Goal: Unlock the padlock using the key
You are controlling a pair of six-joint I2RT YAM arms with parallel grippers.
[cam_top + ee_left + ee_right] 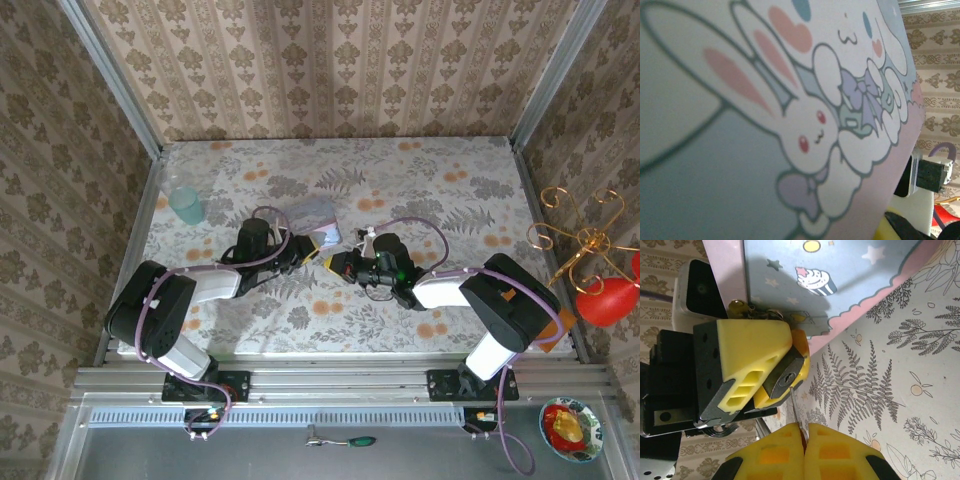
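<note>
**Operator:** Where is the padlock?

**Inspector:** Your padlock [785,378] is a small, dark, blocky metal body, and its round keyway faces the right wrist camera. Your left pincer [781,371] pinches it between ribbed yellow pads.

**Operator:** And the right side?

**Inspector:** Your right pincer [804,442] has its yellow pads pressed together on the key [795,412]. A thin bright blade stands out from them, with its tip just beside the keyway. I cannot tell whether it touches.

**Operator:** Arm pose?

**Inspector:** Seen from above, both your arms bend inward. The pincers face each other at mid-surface and nearly meet.

**Operator:** Anything in the way?

**Inspector:** A glossy, cartoon-printed case with a pink edge is just behind your left pincer. A translucent teal cup [186,205] stands well apart, to the left.
</note>
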